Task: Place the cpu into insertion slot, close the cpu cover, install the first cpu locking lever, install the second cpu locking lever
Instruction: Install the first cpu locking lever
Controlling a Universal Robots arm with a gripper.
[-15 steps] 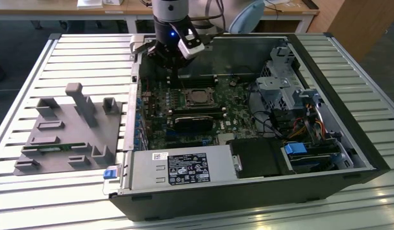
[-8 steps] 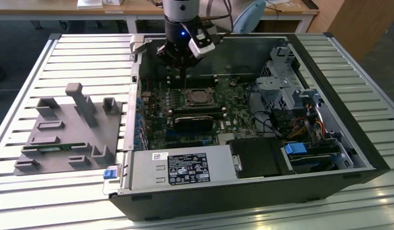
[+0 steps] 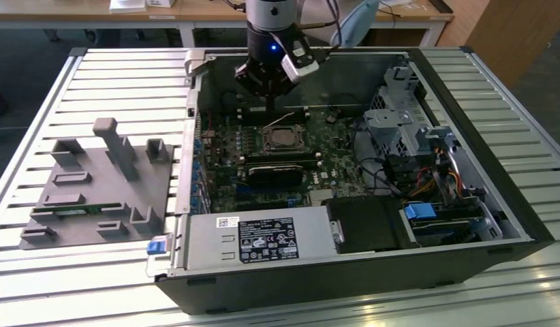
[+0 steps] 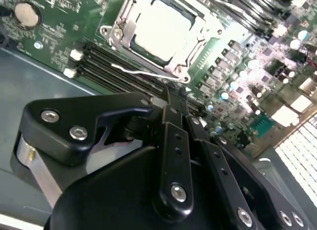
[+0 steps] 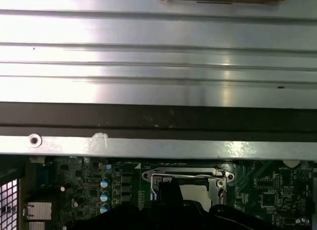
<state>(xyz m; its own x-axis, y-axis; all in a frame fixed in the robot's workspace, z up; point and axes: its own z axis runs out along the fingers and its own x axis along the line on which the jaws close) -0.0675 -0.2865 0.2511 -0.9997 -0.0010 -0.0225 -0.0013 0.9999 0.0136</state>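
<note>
Gripper: the gripper [image 4: 171, 97] is seen with its black fingers pressed together into one narrow tip, and nothing is held between them.
Gripper position: in the exterior view it hangs from the arm, pointed down over the far edge of the socket area inside the open computer case [image 3: 353, 289].
Nearest thing: a thin silver locking lever [image 4: 141, 72] lies just beside the tip, standing out from the socket edge; whether the tip touches it cannot be told.
Cpu: the cpu [image 4: 161, 24] is seated flat in the insertion slot [image 4: 189, 41], silvery top upward.
Cpu cover: the cpu cover [image 4: 123, 19] is laid down around the chip, which shows through its window.
Memory slots: long black memory slots [image 4: 94, 59] run between the socket and the gripper body.
Heatsink: a black heatsink [image 3: 275, 174] is seen on the board, on the near side of the socket.
Power supply: a labelled grey power supply [image 3: 261, 238] sits at the case's near wall.
Desk: the case lies on a slatted metal desk [image 3: 116, 75].
Fixture: a grey holder block [image 3: 89, 197] is placed on the desk at the exterior view's left, apart from the case.
</note>
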